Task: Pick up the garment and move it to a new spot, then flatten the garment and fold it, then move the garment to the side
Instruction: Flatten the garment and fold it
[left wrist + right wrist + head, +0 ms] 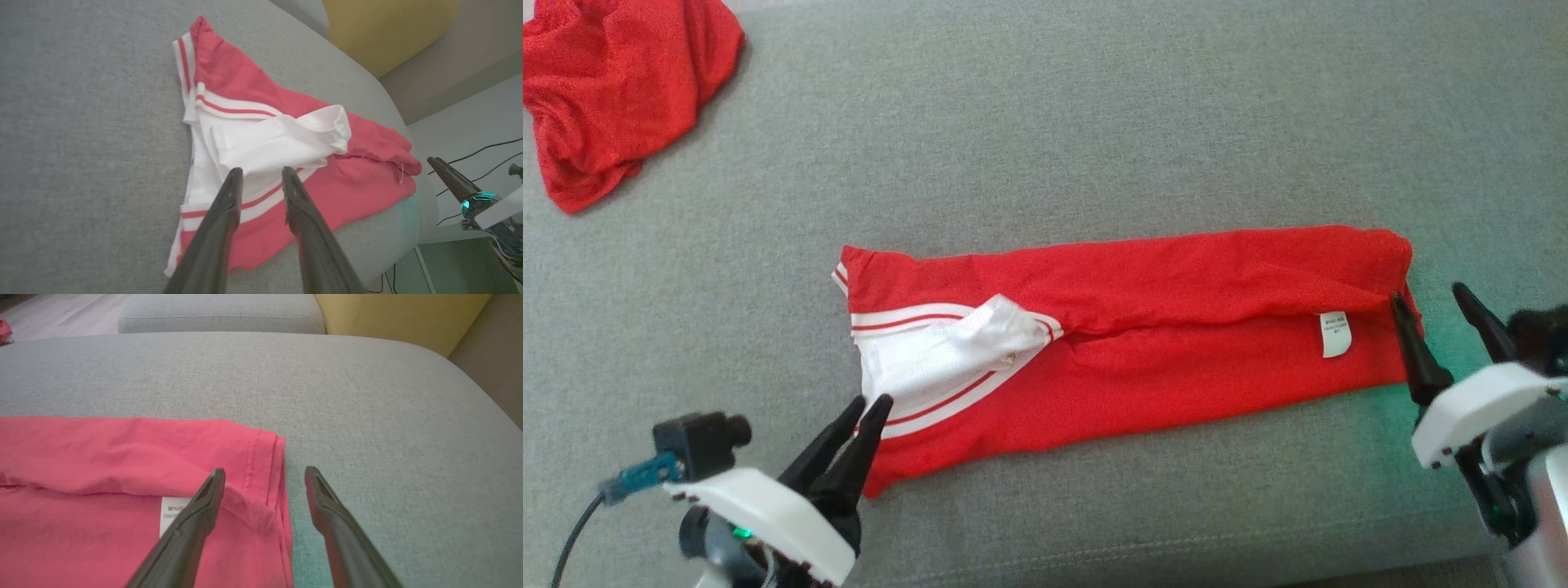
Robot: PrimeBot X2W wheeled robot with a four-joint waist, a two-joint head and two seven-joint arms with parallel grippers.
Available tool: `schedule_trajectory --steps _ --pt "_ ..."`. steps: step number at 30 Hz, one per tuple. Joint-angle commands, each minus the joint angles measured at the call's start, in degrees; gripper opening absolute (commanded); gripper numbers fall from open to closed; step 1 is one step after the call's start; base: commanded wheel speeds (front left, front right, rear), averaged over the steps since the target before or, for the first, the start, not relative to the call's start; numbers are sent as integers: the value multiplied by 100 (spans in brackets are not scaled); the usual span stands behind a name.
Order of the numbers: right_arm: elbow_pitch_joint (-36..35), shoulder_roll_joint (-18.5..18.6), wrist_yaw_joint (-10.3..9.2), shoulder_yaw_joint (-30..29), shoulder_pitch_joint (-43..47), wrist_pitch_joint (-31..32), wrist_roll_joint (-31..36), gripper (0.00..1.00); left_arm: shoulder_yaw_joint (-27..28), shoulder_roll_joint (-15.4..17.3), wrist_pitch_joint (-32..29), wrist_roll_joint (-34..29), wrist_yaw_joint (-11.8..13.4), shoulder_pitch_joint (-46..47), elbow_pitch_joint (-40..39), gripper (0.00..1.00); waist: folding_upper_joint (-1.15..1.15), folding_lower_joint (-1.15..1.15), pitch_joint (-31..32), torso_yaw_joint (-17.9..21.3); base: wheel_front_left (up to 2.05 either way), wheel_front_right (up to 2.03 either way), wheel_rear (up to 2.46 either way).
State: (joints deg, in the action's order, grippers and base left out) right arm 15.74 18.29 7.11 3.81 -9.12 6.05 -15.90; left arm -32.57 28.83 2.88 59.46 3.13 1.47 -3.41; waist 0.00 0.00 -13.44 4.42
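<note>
Head view gives me the garment point(1143, 327) lying as a long red strip across the grey cushion point(1094, 122). Its white part point(931, 351), edged with red stripes, is at the end nearest my left arm. A small white label point(1335, 333) sits close to the other end. A second red cloth point(605, 82) lies bunched at the far left corner, well apart from the strip.

My left gripper point(870, 402) is at the near left corner of the garment, tips over the striped edge. On the left wrist view that left gripper point(259, 171) has its fingers a little apart, with nothing pinched between them; the white fabric shows through the gap. I cannot tell whether the tips touch the cloth.

My right gripper point(1427, 292) is at the hem end with its fingers spread wide. On the right wrist view one finger point(204, 506) lies over the red fabric just beside the label point(169, 514), and the other finger point(331, 510) is over bare cushion past the hem. The hem edge runs between them and nothing is clamped.
</note>
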Motion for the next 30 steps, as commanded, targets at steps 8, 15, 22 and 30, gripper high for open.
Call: schedule_trajectory --steps 8,15,22,30 --pt "-482 -186 37 -500 254 -80 163 100 472 236 463 -163 171 3 -213 100 0 0 84 -32 0 0 0" --pt "-657 -391 37 -673 255 10 265 100 400 51 866 -764 309 386 -206 100 0 0 216 -105 0 0 0" --pt "-560 -626 37 -737 179 30 411 100 403 -336 1099 -1213 414 859 135 100 0 0 318 -149 0 0 0" --pt "-92 -852 37 -918 -103 75 658 100 729 -736 1204 -1688 507 1066 645 100 0 0 374 -190 0 0 0"
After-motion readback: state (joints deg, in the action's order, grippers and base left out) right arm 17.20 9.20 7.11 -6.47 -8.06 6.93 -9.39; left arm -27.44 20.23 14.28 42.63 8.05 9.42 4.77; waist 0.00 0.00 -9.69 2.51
